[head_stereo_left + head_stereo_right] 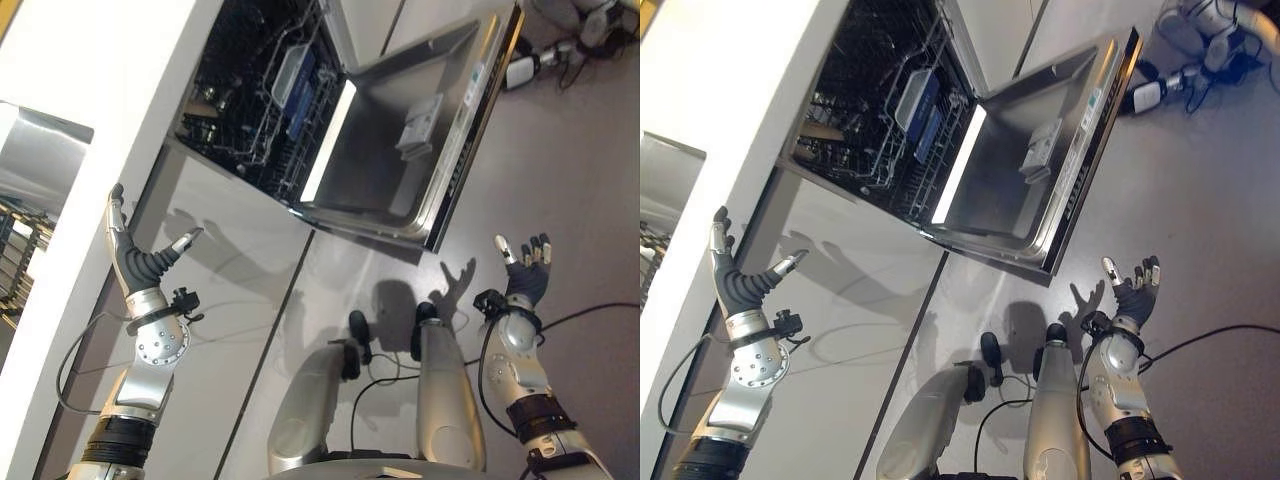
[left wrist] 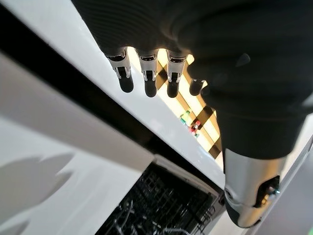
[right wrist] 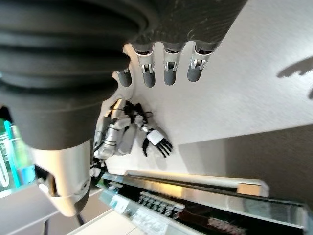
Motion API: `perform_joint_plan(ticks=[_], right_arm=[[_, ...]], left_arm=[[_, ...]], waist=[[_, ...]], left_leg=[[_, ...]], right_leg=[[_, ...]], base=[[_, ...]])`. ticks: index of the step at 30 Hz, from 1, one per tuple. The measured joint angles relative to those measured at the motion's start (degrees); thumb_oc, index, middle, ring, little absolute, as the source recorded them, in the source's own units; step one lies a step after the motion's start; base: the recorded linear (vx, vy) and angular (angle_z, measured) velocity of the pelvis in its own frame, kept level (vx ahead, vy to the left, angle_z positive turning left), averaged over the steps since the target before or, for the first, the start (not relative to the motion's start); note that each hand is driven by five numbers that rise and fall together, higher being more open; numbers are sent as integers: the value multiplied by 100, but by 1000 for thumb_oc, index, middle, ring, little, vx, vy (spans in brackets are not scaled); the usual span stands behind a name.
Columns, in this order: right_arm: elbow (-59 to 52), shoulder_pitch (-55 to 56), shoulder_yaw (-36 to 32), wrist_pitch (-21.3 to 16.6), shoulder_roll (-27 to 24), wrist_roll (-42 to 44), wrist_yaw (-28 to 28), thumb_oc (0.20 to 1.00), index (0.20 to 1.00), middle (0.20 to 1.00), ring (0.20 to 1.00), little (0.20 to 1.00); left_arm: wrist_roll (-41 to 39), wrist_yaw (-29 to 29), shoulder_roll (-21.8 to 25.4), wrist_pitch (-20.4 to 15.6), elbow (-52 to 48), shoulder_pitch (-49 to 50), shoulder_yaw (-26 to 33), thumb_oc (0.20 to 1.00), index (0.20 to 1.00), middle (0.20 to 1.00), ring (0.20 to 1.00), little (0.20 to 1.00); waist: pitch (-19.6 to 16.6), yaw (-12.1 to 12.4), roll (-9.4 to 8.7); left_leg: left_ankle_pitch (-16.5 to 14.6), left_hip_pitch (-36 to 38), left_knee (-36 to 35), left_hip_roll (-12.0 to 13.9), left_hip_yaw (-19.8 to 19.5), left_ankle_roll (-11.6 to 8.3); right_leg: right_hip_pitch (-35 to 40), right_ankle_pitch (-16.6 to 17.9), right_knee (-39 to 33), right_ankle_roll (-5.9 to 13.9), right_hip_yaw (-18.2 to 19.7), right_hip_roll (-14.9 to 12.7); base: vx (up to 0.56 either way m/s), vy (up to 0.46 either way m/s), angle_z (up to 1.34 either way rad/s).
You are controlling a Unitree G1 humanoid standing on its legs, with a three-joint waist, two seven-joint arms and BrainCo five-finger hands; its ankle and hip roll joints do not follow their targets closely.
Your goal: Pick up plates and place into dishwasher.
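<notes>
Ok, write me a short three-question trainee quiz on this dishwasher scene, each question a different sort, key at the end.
1. True or false: the dishwasher door hangs open.
2. Multiple choice: what does the left hand hold? A) a plate B) a rack C) nothing
3. Fill in: the right hand has its fingers ____ (spread or curled).

Key:
1. True. The door is folded down and the dark rack inside is in view.
2. C. Its fingers are straight and apart, beside the white cabinet front.
3. Spread. It is raised over the grey floor, holding nothing.
</notes>
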Motion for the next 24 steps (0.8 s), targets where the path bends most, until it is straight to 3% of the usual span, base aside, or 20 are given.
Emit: perform_joint_plan(ticks=[7,15,17,24], right_arm=[[514,-754,4,62,76,824,627,1000,1000,1000,1000,1000],[1183,-1859,243,996,107,1825,1418,1000,1000,1000,1000,1000],[1393,-2002,216,1079,84,2001,1432,1000,1000,1000,1000,1000],[1471,-2180,244,1381,-4,2280,1488,1000,1000,1000,1000,1000]], left_arm=[[47,45,4,20,-223,-184,-167,1000,1000,1000,1000,1000],[183,52,66,98,-300,-645,-566,1000,1000,1000,1000,1000],[257,45,88,132,-302,-754,-638,1000,1000,1000,1000,1000],[267,29,185,130,-355,-768,-782,1000,1000,1000,1000,1000]], waist=[[3,110,-4],[3,359,-5],[6,477,-8],[8,481,-11]], left_leg=[[47,-678,202,-66,-12,-23],[116,-1443,574,-186,-225,-72],[118,-1552,683,-199,-254,-90],[83,-1781,860,-203,-345,-108]], right_leg=[[-717,-31,366,-63,4,-97],[-1385,-151,849,-187,-217,-300],[-1462,-184,980,-230,-260,-347],[-1587,-293,1170,-242,-349,-379]], base=[[-26,23,7],[-16,-26,21],[-1,-16,22],[23,-62,10]])
